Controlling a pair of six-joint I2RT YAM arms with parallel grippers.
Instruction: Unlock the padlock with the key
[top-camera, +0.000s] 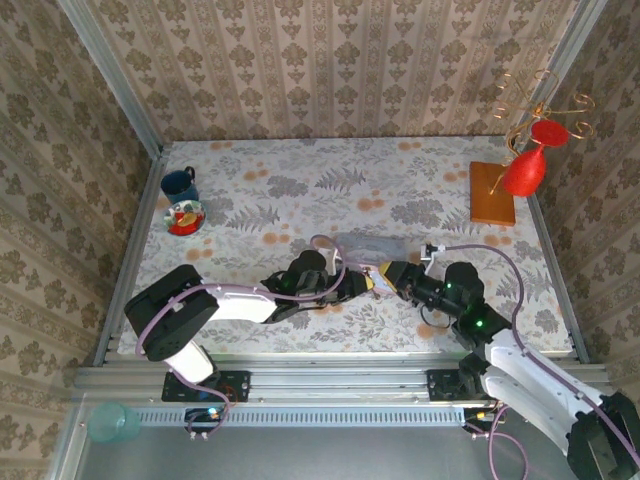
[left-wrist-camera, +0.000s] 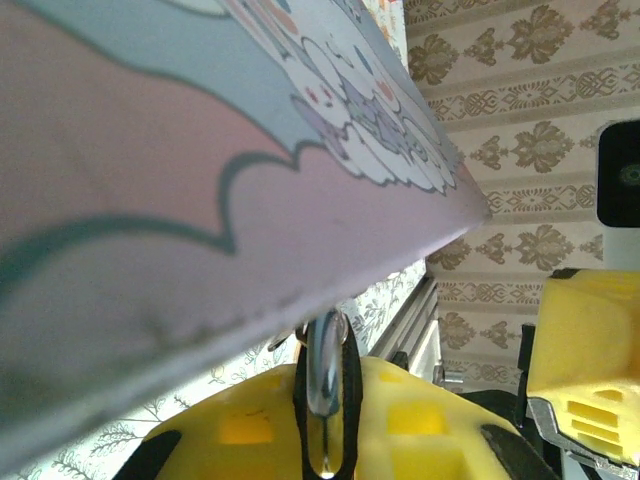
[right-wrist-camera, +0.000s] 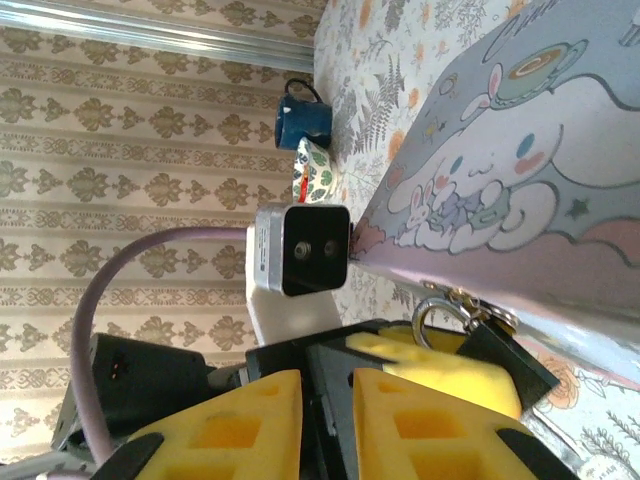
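Left fingers (left-wrist-camera: 240, 430) clench the tiny dark padlock (right-wrist-camera: 505, 362) at the edge of the pastel cartoon tin box (right-wrist-camera: 520, 180). I cannot tell whether the right fingers (right-wrist-camera: 230, 430) grasp anything.

- Far and middle bench (top-camera: 300, 170): open surface, free passage.
- Far left corner: blue mug (top-camera: 180, 184) and bowl (top-camera: 185, 217) stand close together.
- Far right: wooden stand (top-camera: 493, 193) with a hanging red glass (top-camera: 524, 172).
- Near centre: tin box (top-camera: 372, 246), left tool (top-camera: 366, 284) and right tool (top-camera: 393, 275) crowd together, seemingly with no gap to pass.

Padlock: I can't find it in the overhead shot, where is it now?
The padlock sits right of centre in the right wrist view, at the edge of the pastel tin box, against the left gripper.
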